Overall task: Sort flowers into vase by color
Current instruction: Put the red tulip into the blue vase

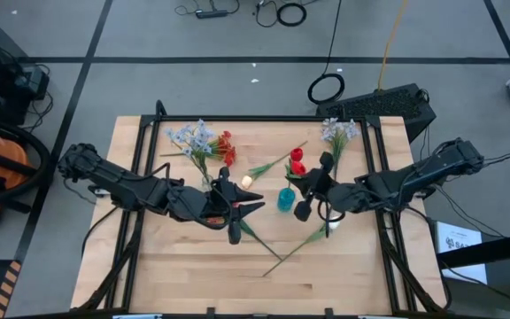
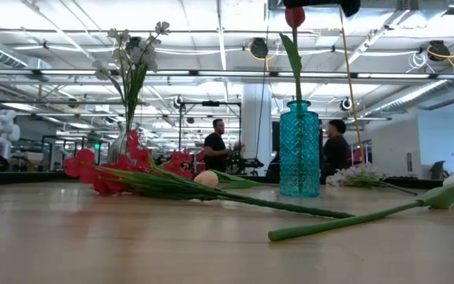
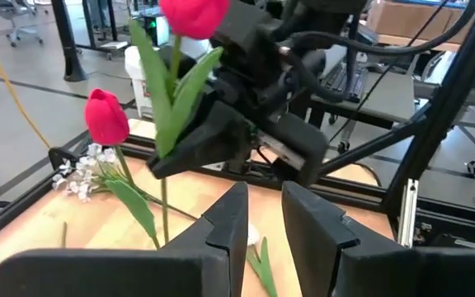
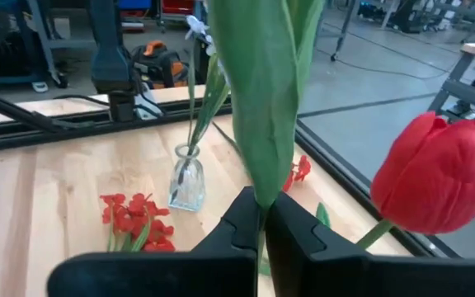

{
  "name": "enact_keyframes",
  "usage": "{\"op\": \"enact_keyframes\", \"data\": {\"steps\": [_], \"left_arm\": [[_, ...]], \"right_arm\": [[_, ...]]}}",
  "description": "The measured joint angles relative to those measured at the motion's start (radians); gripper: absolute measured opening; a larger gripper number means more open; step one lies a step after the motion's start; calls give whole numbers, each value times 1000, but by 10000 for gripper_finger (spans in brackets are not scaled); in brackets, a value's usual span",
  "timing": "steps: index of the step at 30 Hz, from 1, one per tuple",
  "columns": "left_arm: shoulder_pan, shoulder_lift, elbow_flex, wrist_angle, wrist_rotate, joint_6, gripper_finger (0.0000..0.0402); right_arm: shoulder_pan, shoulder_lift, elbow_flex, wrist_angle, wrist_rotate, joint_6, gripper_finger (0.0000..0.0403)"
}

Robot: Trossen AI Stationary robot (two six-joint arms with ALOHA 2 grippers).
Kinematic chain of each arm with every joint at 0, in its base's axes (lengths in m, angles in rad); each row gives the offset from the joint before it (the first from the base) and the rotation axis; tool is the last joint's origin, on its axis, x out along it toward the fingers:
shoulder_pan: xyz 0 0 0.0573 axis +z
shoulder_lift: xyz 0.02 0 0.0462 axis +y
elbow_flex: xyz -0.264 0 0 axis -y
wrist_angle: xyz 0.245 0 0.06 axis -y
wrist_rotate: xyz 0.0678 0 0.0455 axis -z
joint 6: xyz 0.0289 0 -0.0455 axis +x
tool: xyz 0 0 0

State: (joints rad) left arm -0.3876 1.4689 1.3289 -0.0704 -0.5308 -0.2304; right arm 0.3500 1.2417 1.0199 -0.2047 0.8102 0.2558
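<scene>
Right end effector (image 4: pixel 261 221) clamps red tulip (image 1: pixel 297 155) stem above teal vase (image 2: pixel 299 150), mid-worktop (image 1: pixel 175 275). Keep stem vertical, lower slowly, release inside. Left end effector (image 3: pixel 262 219) idle nearby, fingers apart, empty.

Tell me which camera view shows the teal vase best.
The low view: the teal vase stands whole and side-on, a red tulip's stem running down into it from the right tool above. The high view shows its rim and body small, from above at a slant. Neither wrist view shows it.
</scene>
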Motion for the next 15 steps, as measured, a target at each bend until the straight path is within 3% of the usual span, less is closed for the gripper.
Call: {"op": "enact_keyframes", "data": {"steps": [15], "left_arm": [[-12,0,0,-95,0,-52,83]], "right_arm": [[-24,9,-190,180,25,125,0]]}}
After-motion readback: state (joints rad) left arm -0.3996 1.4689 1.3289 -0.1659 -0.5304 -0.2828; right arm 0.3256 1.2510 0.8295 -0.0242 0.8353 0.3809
